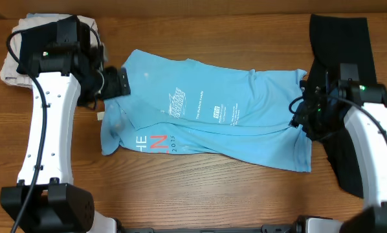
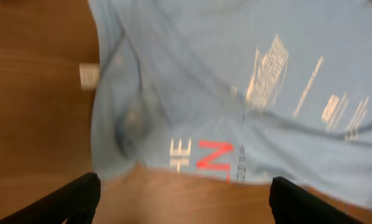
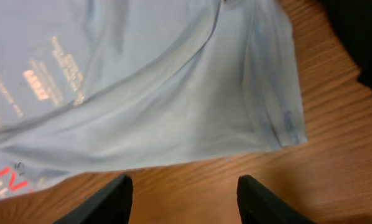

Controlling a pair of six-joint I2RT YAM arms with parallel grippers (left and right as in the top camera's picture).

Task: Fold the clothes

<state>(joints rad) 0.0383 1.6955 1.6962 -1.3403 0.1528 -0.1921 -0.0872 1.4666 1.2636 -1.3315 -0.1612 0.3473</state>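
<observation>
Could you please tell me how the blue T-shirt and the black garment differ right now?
The blue T-shirt is light with white and red print; the black garment is plain. The T-shirt sprawls wide and rumpled in the middle; the black garment runs as a long strip at the right edge. Both lie on the wooden table.

Left arm (image 1: 56,107): smooth white tubular links, matte black joint housings; thin black cable (image 1: 10,44) looping off upper housing, running down white link to boxy black base (image 1: 48,202) at desk's near-left corner; small green light (image 1: 46,54) on upper housing

Right arm (image 1: 373,152), along desk's right edge: same white shells, black wrist cluster with thin exposed wiring, green light (image 1: 360,87)

Left gripper (image 2: 186,200): two matte black blunt fingers (image 2: 65,200)

Right gripper (image 3: 183,200): two plain black tapered fingers (image 3: 105,200)
</observation>
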